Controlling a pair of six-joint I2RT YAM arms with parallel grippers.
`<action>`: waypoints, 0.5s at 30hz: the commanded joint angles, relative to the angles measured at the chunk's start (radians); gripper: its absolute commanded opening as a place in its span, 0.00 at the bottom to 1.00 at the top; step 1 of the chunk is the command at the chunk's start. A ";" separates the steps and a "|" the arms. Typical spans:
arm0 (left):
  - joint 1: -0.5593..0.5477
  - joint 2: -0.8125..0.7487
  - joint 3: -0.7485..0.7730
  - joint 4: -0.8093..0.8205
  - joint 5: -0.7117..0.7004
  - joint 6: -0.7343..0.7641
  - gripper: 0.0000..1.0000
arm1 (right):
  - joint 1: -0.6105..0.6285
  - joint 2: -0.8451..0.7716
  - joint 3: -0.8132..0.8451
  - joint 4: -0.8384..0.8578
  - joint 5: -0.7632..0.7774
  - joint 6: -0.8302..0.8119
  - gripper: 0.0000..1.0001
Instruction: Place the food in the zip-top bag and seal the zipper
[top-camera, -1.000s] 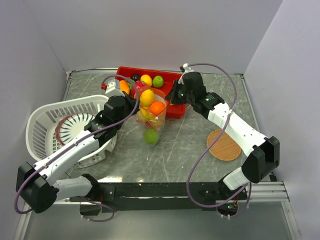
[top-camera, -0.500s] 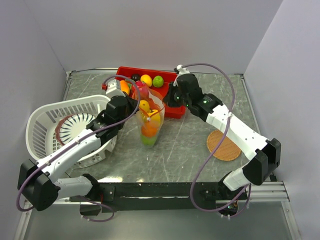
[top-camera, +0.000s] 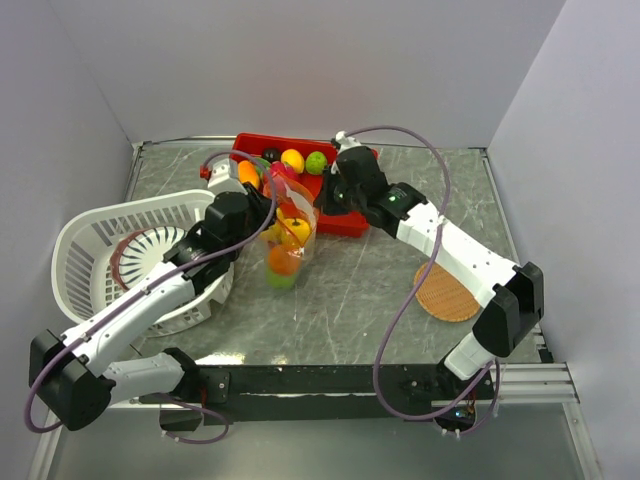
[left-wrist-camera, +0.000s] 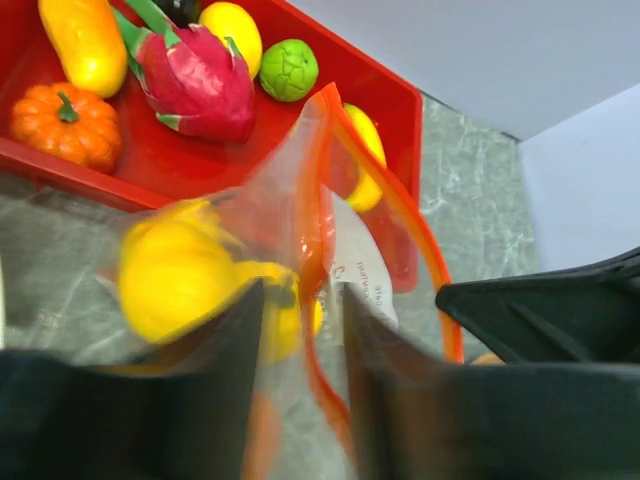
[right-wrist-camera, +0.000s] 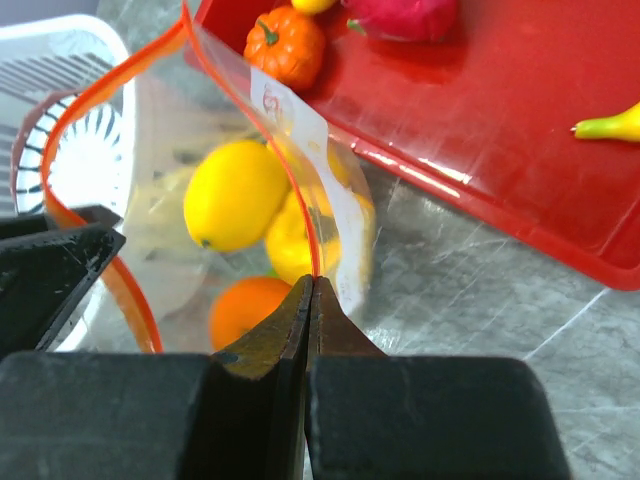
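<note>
The zip-top bag (top-camera: 284, 240) hangs above the grey table (top-camera: 370, 300), just in front of the red tray (top-camera: 345, 222), with its mouth towards the tray and hanging open between the two arms. The right gripper (right-wrist-camera: 312, 285) reaches in from the tray's right end. Its fingers are pressed flat together on the bag's rim, pinching the film just beside a white label. The left gripper (left-wrist-camera: 302, 295) comes in at the tray's left front corner. Its fingers stand a narrow gap apart, and the zipper (left-wrist-camera: 313, 230) runs down through that gap. Whether the pads press on the strip cannot be told. The reddish-orange strip loops wide from one gripper to the other, unsealed.

Inside the bag are a lemon (right-wrist-camera: 235, 195), a second yellow piece behind it and an orange (right-wrist-camera: 245, 310) lower down. The top view also shows something green at the very bottom.

In the tray lie a small pumpkin (left-wrist-camera: 65, 125), a pink dragon fruit (left-wrist-camera: 200, 80), a green lime (left-wrist-camera: 288, 70), a yellow lemon-like fruit (left-wrist-camera: 232, 35) and a banana (right-wrist-camera: 610, 125).

A white slatted basket (top-camera: 90, 250) sits well left of the tray. A round cork mat (top-camera: 447, 291) lies to the tray's front right, apart from the bag.
</note>
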 joint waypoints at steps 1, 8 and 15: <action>0.004 -0.016 0.067 -0.055 -0.011 0.013 0.53 | -0.009 -0.023 0.051 0.034 0.029 -0.016 0.00; 0.004 0.019 0.242 -0.253 -0.114 0.119 0.56 | -0.004 -0.031 0.085 0.032 0.007 -0.013 0.00; 0.004 0.199 0.487 -0.433 -0.166 0.234 0.45 | -0.001 -0.024 0.114 0.023 0.001 -0.018 0.00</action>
